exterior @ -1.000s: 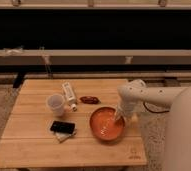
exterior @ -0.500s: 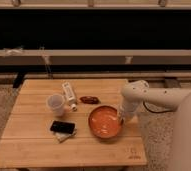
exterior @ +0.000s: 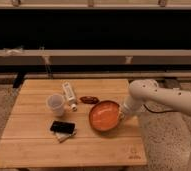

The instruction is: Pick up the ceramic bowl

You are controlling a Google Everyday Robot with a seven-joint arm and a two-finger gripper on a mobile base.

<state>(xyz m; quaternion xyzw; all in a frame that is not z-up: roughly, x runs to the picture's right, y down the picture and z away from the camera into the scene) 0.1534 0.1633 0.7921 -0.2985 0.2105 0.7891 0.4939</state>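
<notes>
Gripping the right rim of the ceramic bowl [exterior: 105,115], the gripper [exterior: 121,114] has its jaws closed on it. The bowl looks tilted off the wooden table [exterior: 79,147], so the lift seems begun, not finished.

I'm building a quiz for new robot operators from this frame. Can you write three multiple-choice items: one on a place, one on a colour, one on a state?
1. Where is the gripper?
A. at the ceramic bowl's right rim
B. over the cup
C. off the table

2. What colour is the bowl?
A. blue
B. orange-red
C. white

3. How does the bowl sit?
A. flat
B. tilted, right side raised
C. upside down

Answers: 1 A, the arm ends at the right rim; 2 B, its glossy inside shows; 3 B, the inside faces the camera.
</notes>
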